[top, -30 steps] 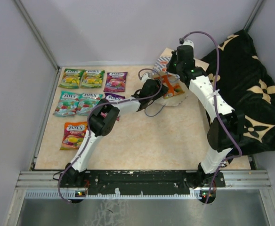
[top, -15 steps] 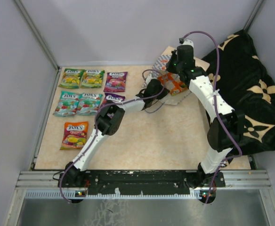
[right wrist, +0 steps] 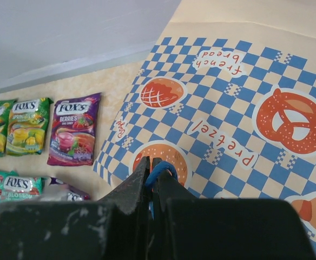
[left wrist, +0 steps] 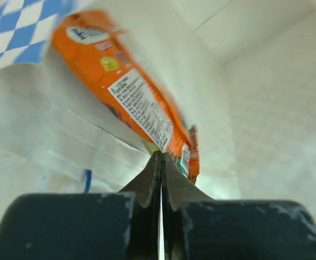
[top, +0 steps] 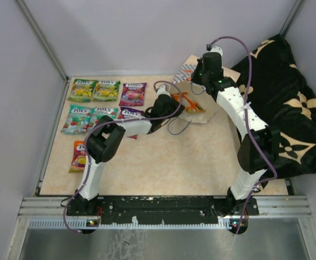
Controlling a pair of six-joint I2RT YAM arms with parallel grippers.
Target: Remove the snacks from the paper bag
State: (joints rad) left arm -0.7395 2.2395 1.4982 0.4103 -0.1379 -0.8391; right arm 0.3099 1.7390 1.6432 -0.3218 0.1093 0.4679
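Extraction is best done with a slow, straight pull toward the bag's mouth.

From above, the orange pouch is seen lying in the mouth of the paper bag, with the left tool at its near end. Other pouches are laid out on the desk.

At the left wrist, the jaws are seen clamped on the pouch's edge (a thin bite).

At the right wrist, the right tool is pinched on the blue cord handle, which should be kept lifted.

A second ago the left jaws were held wide.

Overhead cam; wrist cams close on bag
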